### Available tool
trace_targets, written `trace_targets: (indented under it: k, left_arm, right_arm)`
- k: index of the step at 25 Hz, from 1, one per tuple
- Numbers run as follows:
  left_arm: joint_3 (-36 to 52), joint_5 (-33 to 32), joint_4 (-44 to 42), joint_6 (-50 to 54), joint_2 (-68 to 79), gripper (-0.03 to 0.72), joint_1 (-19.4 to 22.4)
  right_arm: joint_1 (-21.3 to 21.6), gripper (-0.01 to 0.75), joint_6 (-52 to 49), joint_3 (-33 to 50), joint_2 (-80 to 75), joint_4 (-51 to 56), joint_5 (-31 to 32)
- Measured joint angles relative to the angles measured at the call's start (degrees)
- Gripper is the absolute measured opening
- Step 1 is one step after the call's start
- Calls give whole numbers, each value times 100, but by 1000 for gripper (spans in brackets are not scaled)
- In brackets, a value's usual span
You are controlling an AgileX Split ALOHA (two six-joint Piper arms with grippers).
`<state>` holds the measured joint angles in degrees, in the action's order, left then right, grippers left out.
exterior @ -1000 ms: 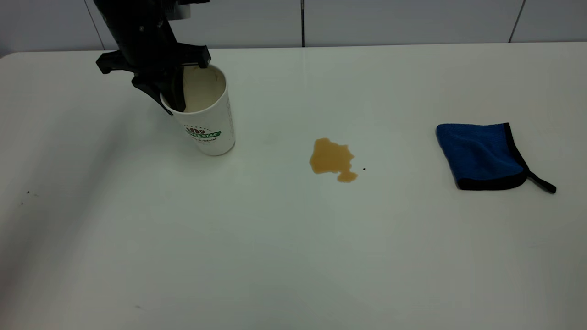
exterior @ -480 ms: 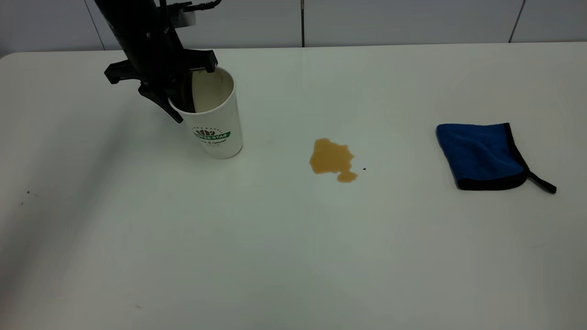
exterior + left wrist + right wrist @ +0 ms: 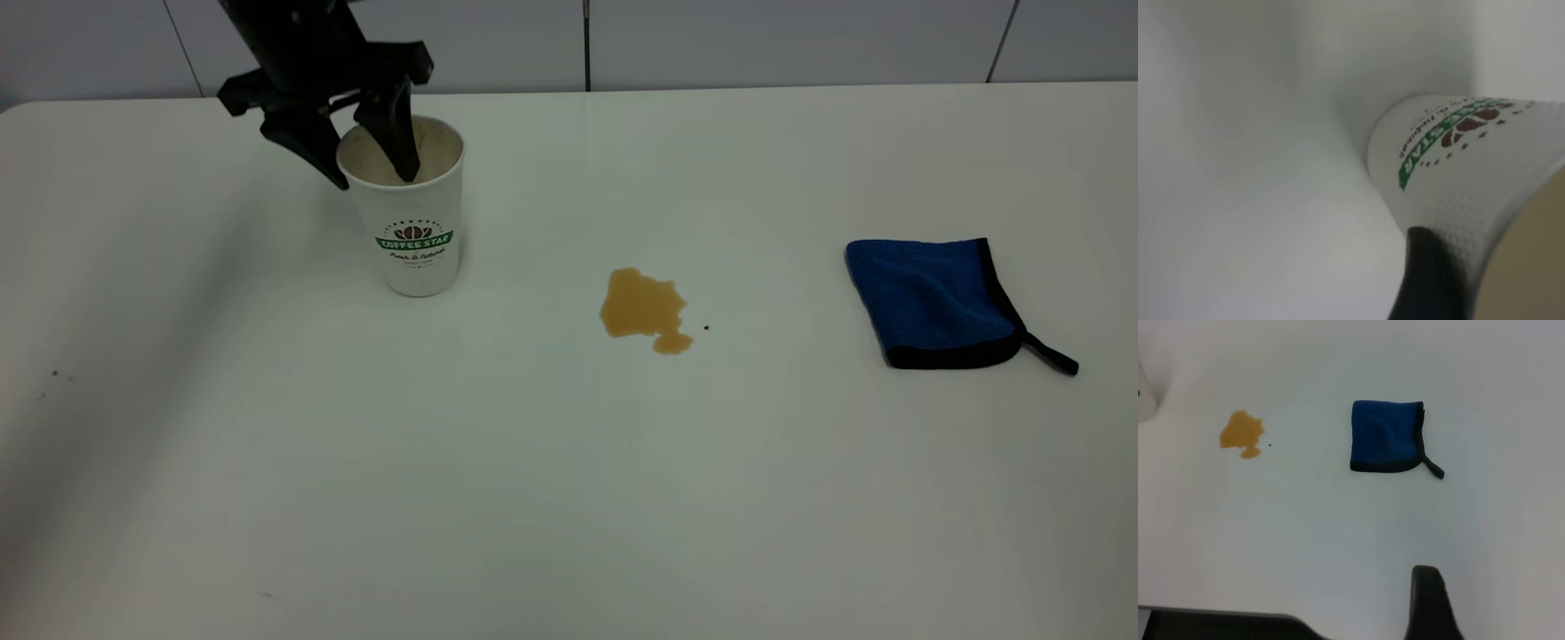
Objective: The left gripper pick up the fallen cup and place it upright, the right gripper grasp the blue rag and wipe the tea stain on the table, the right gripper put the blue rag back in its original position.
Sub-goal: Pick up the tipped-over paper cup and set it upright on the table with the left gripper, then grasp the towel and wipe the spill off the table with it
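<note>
**Upright cup at the left gripper, with stain and rag undisturbed**

The table is a plain white top with a rounded far corner and a few tiny dark specks. Positions below are given relative to the cup, which stands upright on its base towards the far left part of the table. It is white paper with a cream, stained inside; its printed logo shows brown coffee beans above a green band reading "COFFEE STAR", with a smaller script line beneath that is too fine to read with certainty. The left gripper hangs over the cup's mouth, its narrow black fingers spread apart, one dipping inside the rim and the other outside the wall; contact cannot be judged. In the left wrist view one finger lies against the cup's textured outer wall. The blue rag, folded, black-edged, with a short loop tail, lies flat far to the cup's right. The tea stain, an amber puddle, lies between cup and rag, nearer the cup. The right gripper shows only one dark fingertip, well apart from the cup; its opening cannot be told
</note>
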<state>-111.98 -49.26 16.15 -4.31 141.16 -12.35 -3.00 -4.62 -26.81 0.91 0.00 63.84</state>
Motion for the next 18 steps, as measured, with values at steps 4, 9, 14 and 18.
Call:
trace_targets:
  k: [4,9,14,18]
  left_arm:
    - [-665,-609,-5,-78,0,564,-77]
    - [-1535,-1585,-105,-122,-13,564,-161]
    - [-2239,-1765,-154,-45,-302,564,-168]
    - [-2529,-1765,-149,18,-817,564,-168]
  right_arm:
    - [0,534,0,0,0,0,0]
    - [0,534,0,0,0,0,0]
    - [0,534,0,0,0,0,0]
    - [0,534,0,0,0,0,0]
